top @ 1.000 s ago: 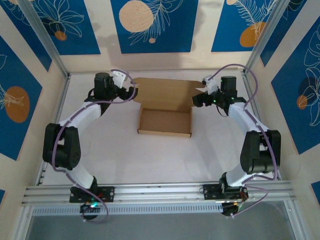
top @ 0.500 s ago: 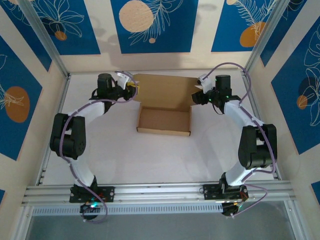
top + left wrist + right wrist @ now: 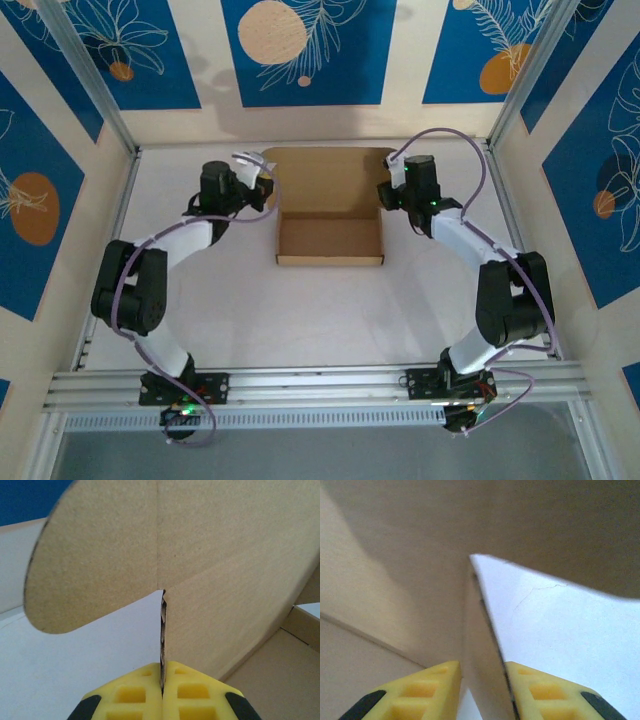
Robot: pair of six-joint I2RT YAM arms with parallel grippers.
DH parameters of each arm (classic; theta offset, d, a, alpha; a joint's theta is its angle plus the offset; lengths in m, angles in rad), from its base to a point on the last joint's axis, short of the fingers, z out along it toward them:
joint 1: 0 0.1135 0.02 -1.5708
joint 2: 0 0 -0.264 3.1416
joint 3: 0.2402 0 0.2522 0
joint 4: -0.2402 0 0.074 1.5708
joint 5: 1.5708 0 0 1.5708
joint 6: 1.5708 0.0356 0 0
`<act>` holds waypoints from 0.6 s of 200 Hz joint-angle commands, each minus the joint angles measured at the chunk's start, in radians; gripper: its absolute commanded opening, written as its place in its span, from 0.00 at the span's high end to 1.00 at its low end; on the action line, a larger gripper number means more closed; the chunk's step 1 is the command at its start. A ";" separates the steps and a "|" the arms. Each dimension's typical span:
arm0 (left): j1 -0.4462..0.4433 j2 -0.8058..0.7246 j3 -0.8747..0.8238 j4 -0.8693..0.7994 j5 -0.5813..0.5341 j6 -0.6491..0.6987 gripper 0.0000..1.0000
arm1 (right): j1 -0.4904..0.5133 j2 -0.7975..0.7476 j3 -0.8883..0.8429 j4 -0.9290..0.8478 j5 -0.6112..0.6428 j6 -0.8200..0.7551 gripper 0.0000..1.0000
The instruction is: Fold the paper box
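the paper box (image 3: 330, 240) sits at the far middle of the table (image 3: 300, 320). the left gripper (image 3: 161, 670) is clamped tight on its raised lid's left edge. the right gripper (image 3: 482, 672) narrowly straddles the lid's right edge; whether it pinches, i cannot tell.

White table (image 3: 320, 320), aluminium rail (image 3: 320, 384) at its near edge; surrounding blue wall panels (image 3: 350, 70) bear orange discs and white leaf outlines.
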 commanded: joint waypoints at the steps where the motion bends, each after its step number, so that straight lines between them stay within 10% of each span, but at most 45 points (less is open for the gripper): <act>1: -0.068 -0.040 -0.037 0.092 -0.064 -0.061 1.00 | 0.047 -0.033 -0.018 0.052 0.046 0.188 0.65; 120: -0.214 -0.082 -0.228 0.384 -0.362 -0.224 1.00 | 0.143 -0.147 -0.232 0.295 0.104 0.357 0.86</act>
